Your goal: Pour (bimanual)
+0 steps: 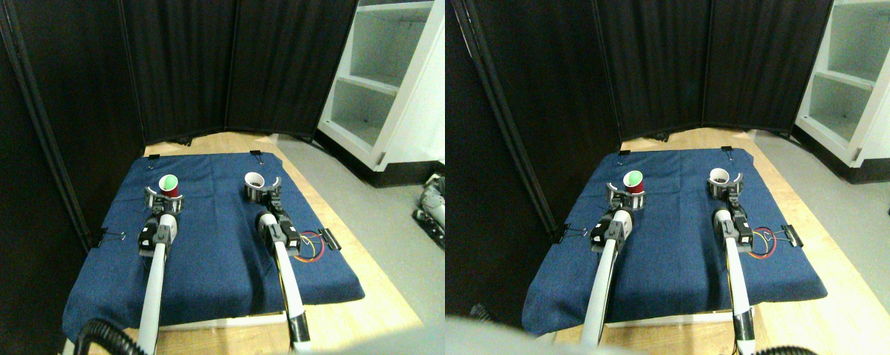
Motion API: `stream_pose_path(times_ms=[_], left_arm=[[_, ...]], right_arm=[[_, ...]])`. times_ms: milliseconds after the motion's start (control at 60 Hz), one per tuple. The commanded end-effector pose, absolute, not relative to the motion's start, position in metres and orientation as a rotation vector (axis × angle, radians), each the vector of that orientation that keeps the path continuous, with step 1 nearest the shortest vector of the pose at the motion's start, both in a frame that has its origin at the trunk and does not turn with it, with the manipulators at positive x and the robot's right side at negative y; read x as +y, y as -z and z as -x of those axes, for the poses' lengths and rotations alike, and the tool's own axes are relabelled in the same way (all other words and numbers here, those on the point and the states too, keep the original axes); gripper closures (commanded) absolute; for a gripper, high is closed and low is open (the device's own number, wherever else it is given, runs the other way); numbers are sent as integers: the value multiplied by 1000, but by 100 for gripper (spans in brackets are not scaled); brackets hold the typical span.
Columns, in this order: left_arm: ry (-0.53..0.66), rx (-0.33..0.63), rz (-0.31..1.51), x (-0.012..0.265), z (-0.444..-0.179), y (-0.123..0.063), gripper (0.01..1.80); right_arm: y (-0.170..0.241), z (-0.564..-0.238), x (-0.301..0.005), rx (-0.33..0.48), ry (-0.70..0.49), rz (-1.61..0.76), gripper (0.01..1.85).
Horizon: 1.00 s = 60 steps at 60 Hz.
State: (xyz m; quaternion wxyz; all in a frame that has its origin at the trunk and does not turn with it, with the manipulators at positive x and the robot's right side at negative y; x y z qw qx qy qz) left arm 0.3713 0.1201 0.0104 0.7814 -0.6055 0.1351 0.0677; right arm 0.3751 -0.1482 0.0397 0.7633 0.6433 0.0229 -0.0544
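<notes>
On blue cloth (216, 251), pincers clasp red cup (168, 186) and cup with a white inside (255, 181).

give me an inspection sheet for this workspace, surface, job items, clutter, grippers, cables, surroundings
surface: blue cloth spread over a wooden board, held at its edges by binder clips.
job's things: red cup with a green inside, tilted, at the left gripper; cup with a white inside, at the right gripper. Contents cannot be made out.
clutter: nothing seen on the cloth besides the cups and the coloured wires.
grippers: each has two fingers at its cup; whether they are clamped cannot be told.
cables: coloured wires loop beside the right manipulator on the cloth; a black hose at the bottom left.
surroundings: black curtain panels behind, white shelving on the right, grey floor.
</notes>
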Motion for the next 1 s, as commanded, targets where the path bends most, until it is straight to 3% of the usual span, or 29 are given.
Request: stream_pose_path(times_ms=[17, 200, 417, 583, 833, 883, 950, 1000], left_arm=[[-112, 244, 1290, 117, -368, -21, 76], [-106, 174, 1333, 116, -360, -27, 115], [-61, 175, 1380, 113, -351, -34, 138], [-29, 146, 1391, 108, -343, -43, 148], [20, 111, 1360, 104, -338, -51, 148], [42, 68, 1283, 103, -337, -51, 148], [68, 55, 1232, 102, -337, -48, 112], [69, 44, 1235, 101, -337, -48, 104]], right_arm=[[-51, -370, -145, -3, 86, -1398, 112], [-56, -361, -145, -53, 93, -1411, 131], [-60, -352, -145, -108, 76, -1401, 153], [-64, -346, -145, -160, 73, -1375, 153], [-67, -342, -144, -190, 77, -1378, 153], [-66, -342, -144, -191, 66, -1368, 153], [-67, -342, -144, -189, 63, -1374, 153], [-66, -343, -144, -189, 65, -1374, 153]])
